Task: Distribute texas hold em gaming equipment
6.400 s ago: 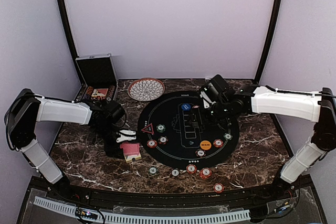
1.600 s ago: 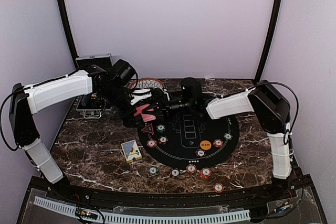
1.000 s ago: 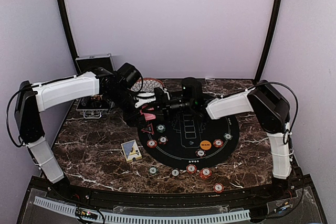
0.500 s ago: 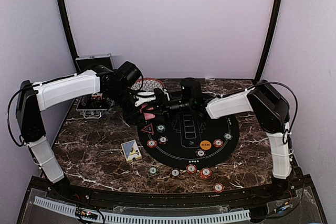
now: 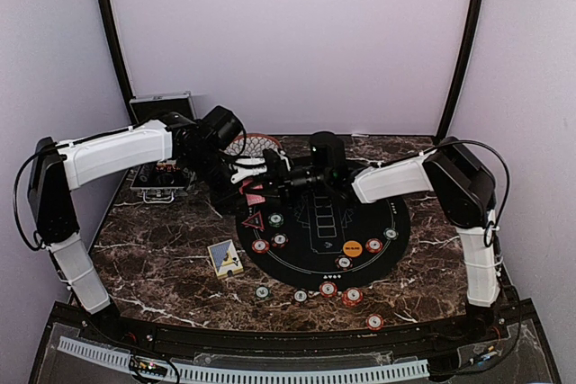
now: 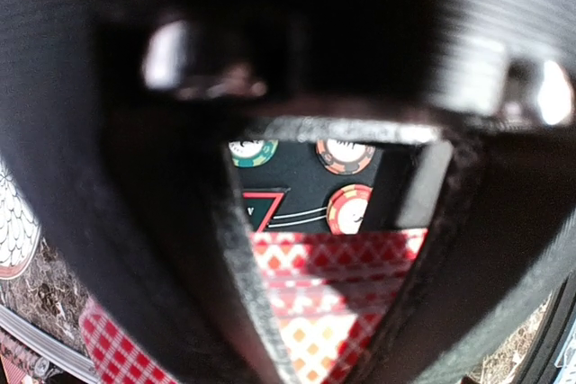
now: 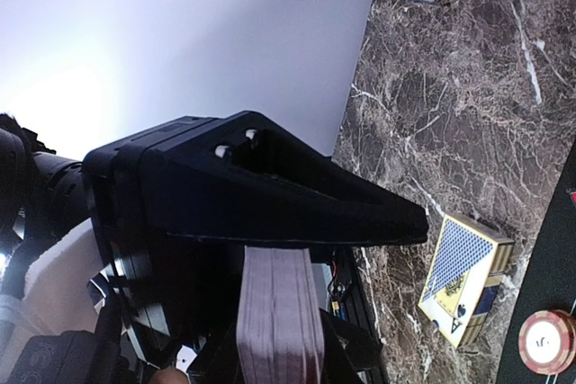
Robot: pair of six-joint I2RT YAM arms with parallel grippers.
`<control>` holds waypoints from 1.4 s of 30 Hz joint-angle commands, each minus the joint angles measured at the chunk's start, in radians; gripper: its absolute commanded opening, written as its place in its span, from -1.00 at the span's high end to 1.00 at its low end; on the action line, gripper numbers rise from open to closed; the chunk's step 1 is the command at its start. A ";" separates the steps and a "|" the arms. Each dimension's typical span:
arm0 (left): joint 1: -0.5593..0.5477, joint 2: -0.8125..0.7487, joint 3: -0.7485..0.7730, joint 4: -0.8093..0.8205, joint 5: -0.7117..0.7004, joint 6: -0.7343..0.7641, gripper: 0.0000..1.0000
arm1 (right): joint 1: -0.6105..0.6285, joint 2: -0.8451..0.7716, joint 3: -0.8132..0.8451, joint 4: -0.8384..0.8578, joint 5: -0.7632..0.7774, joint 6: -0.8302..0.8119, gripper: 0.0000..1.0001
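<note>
Over the mat's [image 5: 306, 258] far-left rim, the left gripper [image 5: 247, 184] pinches the deck [image 5: 255, 193], its long axis toward the right gripper [image 5: 273, 179], which also grips the deck.

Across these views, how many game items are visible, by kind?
poker chips: 11
orange button: 1
red triangle marker: 1
card box: 1
deck of cards: 1
Total: 15

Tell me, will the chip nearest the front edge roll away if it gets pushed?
Probably not. The chip lies flat, so it would likely slide rather than roll. The table looks like smooth marble, so it may slide easily. It is round, though, so if it were tipped onto its rim it could roll.
</note>
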 commanded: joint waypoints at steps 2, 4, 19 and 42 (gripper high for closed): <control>-0.010 -0.036 -0.012 0.062 0.011 -0.015 -0.48 | 0.011 0.033 -0.002 0.046 -0.005 0.035 0.98; -0.010 -0.050 -0.029 0.078 0.015 -0.018 -0.63 | 0.010 0.033 -0.007 0.051 -0.006 0.038 0.99; -0.010 -0.100 -0.085 0.107 0.087 0.049 -0.66 | 0.010 0.021 -0.021 0.030 -0.002 0.020 1.00; 0.023 -0.056 -0.107 0.048 0.111 0.083 -0.70 | 0.011 -0.005 -0.040 0.051 -0.001 0.019 1.00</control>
